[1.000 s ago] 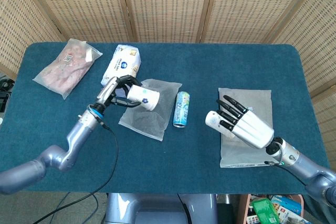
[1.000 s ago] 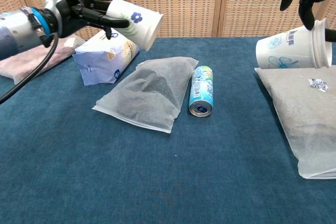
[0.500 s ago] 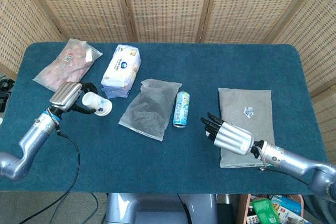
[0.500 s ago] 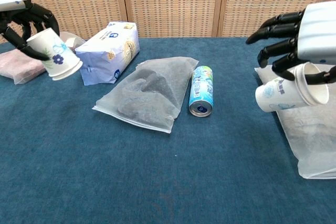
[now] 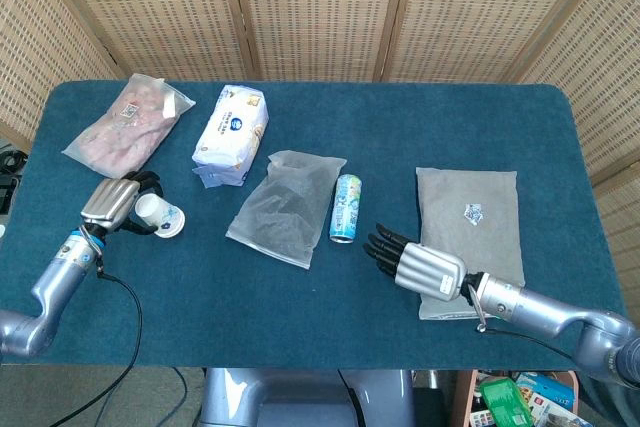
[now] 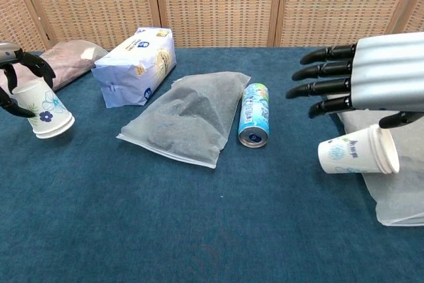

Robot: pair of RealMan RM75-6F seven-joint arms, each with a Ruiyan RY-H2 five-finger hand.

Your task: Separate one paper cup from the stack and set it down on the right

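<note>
Low in the right of the chest view, the right hand (image 6: 371, 74) releases a paper cup stack (image 6: 358, 152) sideways, fingers stretched out above it; the head view hides that stack under the hand (image 5: 420, 264). At far left, the left hand (image 6: 14, 74) clasps a single flowered cup (image 6: 45, 109), tilted, near the worktop (image 6: 199, 230).

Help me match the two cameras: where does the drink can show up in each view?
Head view: the can lies near the middle of the table, just right of the clear bag.
Chest view: the can lies at centre, slightly right, its metal end toward the camera.
Shared landmark: the clear bag sits right beside the can, on its left, in both views.
</note>
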